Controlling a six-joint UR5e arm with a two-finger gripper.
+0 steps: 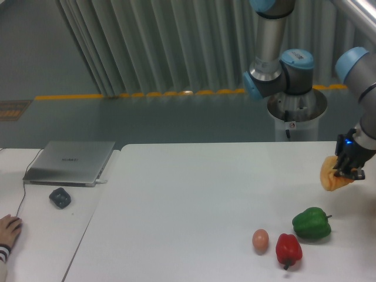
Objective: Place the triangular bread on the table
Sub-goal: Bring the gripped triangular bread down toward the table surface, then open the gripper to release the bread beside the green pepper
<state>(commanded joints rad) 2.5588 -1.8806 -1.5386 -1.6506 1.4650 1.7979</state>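
Observation:
The triangular bread [330, 176], golden-orange and crusty, hangs in my gripper [345, 168] at the far right, above the white table [188, 200]. The gripper's black fingers are shut on the bread's right side and hold it well above the tabletop, near the table's right edge. The arm comes in from the upper right, and part of the bread is hidden behind the fingers.
A green pepper [311, 224], a red pepper [288, 249] and a small tan egg [260, 239] lie at the front right of the table, below the bread. A smaller desk on the left holds a grey laptop [70, 163] and a mouse [60, 197]; a person's hand [8, 228] rests there.

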